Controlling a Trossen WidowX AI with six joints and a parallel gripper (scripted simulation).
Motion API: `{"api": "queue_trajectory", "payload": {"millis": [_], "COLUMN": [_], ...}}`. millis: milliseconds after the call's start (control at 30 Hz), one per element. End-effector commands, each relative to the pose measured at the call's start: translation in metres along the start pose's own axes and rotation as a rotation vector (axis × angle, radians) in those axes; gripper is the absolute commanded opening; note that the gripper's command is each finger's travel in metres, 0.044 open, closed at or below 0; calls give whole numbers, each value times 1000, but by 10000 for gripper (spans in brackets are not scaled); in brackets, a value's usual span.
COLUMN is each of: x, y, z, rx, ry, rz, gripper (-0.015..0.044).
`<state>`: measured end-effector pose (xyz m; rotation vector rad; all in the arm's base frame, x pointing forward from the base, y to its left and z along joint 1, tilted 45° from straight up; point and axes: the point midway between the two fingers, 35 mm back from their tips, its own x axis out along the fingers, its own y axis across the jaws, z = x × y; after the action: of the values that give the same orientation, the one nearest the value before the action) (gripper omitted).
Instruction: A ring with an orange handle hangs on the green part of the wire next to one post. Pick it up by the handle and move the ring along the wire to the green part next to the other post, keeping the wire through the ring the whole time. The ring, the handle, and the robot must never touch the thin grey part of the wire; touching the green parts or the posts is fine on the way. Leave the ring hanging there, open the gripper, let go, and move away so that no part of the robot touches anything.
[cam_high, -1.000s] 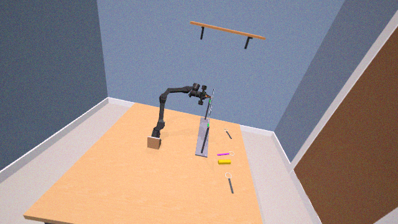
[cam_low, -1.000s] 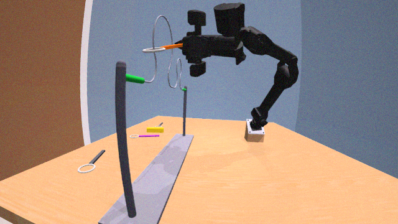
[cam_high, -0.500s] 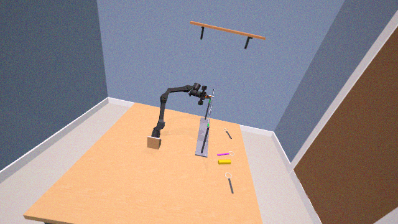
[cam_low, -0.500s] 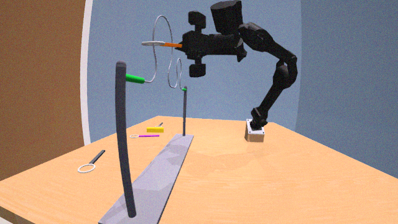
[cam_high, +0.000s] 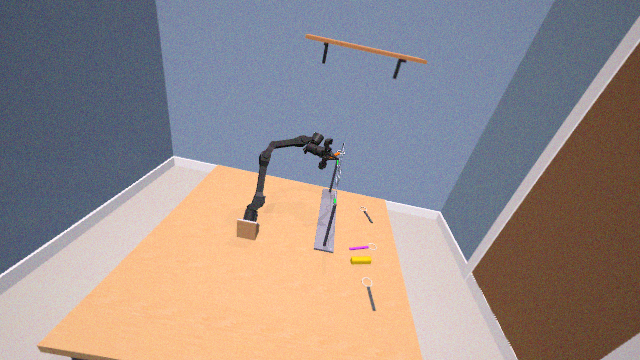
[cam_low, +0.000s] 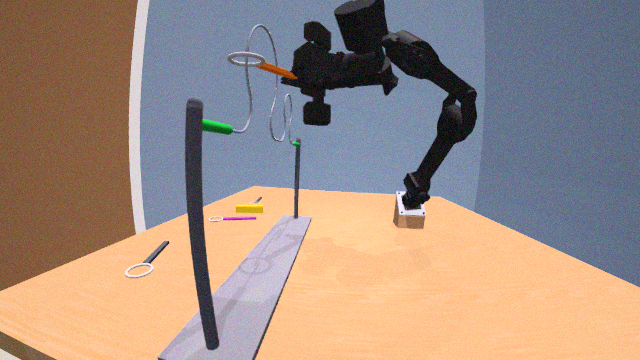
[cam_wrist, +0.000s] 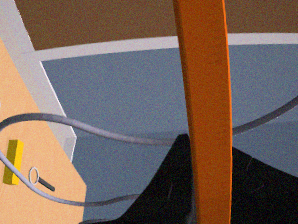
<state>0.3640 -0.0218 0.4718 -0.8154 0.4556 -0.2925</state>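
The ring (cam_low: 235, 56) (cam_high: 341, 152) is held level, high above the table, and the thin grey wire (cam_low: 248, 95) (cam_wrist: 100, 133) passes through it on the part that drops to the near green sleeve (cam_low: 217, 126). Its orange handle (cam_low: 274, 69) (cam_high: 332, 156) (cam_wrist: 206, 96) points back into my gripper (cam_low: 294, 76) (cam_high: 328, 158), which is shut on it. The near post (cam_low: 196, 210) stands at the front of the grey base plate (cam_low: 270, 260) (cam_high: 322, 227). The far post (cam_low: 297, 180) with its green sleeve (cam_low: 296, 143) stands behind, below my gripper. In the wrist view the handle fills the middle.
A yellow block (cam_high: 361, 260) (cam_low: 249, 208) (cam_wrist: 12, 159), a purple-handled ring (cam_high: 360, 247) (cam_low: 239, 218) and two dark-handled rings (cam_high: 370, 295) (cam_low: 150, 260) (cam_high: 366, 214) lie on the table beside the plate. My arm's base (cam_high: 248, 228) (cam_low: 410, 215) stands on the other side. A shelf (cam_high: 365, 48) hangs on the back wall.
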Motion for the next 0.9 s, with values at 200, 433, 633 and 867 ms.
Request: {"api": "queue_trajectory", "payload": {"millis": [200, 433, 633, 867], "x": [0, 0, 0, -1], "y": [3, 7, 10, 13], "z": [0, 1, 2, 3], "rx": [122, 200, 266, 344], "ry": [-5, -8, -10, -14], "rz": [54, 95, 129, 170], "gripper": [-150, -150, -150, -150]}}
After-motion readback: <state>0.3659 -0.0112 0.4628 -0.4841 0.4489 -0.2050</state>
